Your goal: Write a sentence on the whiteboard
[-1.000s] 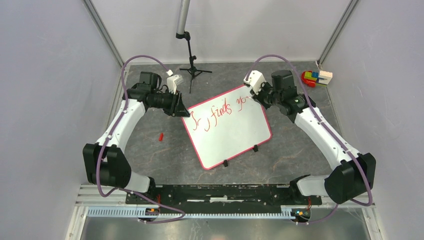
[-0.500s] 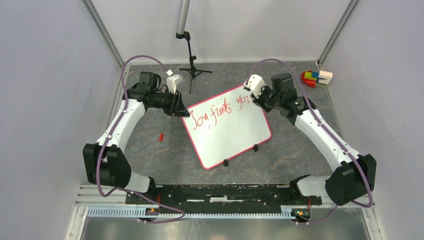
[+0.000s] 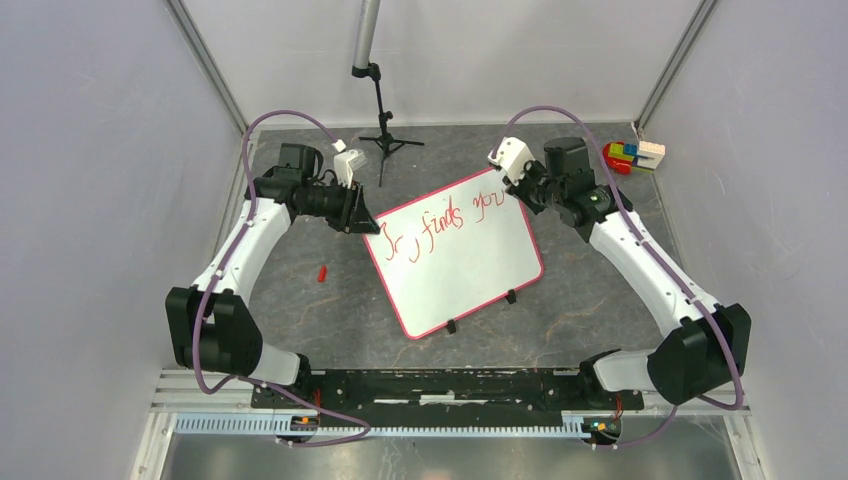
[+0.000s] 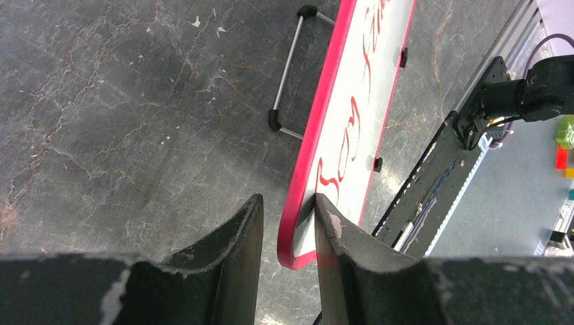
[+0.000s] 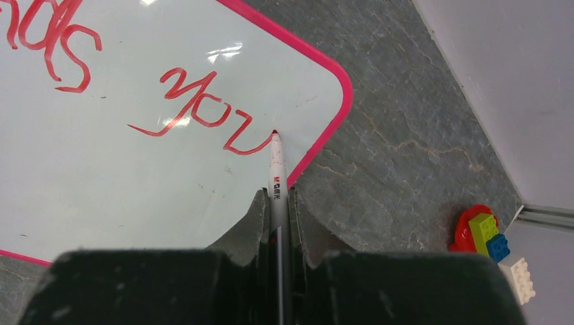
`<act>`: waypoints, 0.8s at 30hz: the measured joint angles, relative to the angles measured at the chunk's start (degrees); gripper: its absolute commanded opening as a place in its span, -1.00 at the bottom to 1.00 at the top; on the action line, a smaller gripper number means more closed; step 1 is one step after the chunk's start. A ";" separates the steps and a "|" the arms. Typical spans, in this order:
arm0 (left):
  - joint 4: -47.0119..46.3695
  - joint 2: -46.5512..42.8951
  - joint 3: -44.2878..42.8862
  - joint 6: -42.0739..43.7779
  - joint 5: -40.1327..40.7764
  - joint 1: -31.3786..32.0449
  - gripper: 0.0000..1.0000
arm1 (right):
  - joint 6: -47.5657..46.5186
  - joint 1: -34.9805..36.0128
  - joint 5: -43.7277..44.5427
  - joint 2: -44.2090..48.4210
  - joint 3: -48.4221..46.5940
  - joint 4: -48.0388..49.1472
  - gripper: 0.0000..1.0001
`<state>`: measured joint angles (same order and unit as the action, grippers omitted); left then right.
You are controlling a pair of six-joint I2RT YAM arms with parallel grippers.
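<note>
Two fingers of the right gripper [image 5: 276,198] are clamping a marker [image 5: 277,169] that is pointing straight up the middle of the wrist view. Its red tip is sitting at the tail of the last stroke, close to a rounded corner of the whiteboard [image 5: 135,176]. A second ago only "yo" was standing there. Now the third word is reading as a finished "you", and the gripper is sitting in almost the same place in the overhead view.

The sentence [image 3: 440,220] is running as one slanted red line across the upper part of the board, while the lower part is showing blank. Judging by that, the writing is advancing but probably not complete. With the pink frame this near, any further word is likely needing a fresh line lower down.

The left gripper [image 4: 288,218] is straddling the opposite corner, at the board's upper left in the overhead view, just as before. One finger is touching the white face, but a sliver of floor is showing between the other finger and the frame, so a firm pinch cannot be confirmed.

The board itself is sitting rotated at the centre of the dark table [image 3: 330,320], its black clip feet [image 3: 451,326] facing the lower edge. A small red cap [image 3: 322,272] is lying to its left, and toy blocks [image 3: 632,154] are resting at the upper right.
</note>
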<state>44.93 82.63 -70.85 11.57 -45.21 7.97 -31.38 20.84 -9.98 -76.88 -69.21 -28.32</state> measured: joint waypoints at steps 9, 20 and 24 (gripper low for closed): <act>0.00 0.00 -0.02 0.00 0.02 0.04 -0.20 | -0.02 -0.02 -0.04 -0.44 -0.42 0.04 -1.00; 0.00 0.00 0.00 0.00 0.11 0.48 -0.19 | -0.26 -0.02 -0.39 2.34 3.96 0.04 -1.00; 0.00 0.00 0.15 0.00 0.09 0.52 -0.19 | -0.72 -0.02 -0.24 3.15 4.59 -0.50 -1.00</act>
<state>44.93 82.63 -70.70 11.57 -45.12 8.49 -32.10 20.82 -10.22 -73.73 -64.62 -28.82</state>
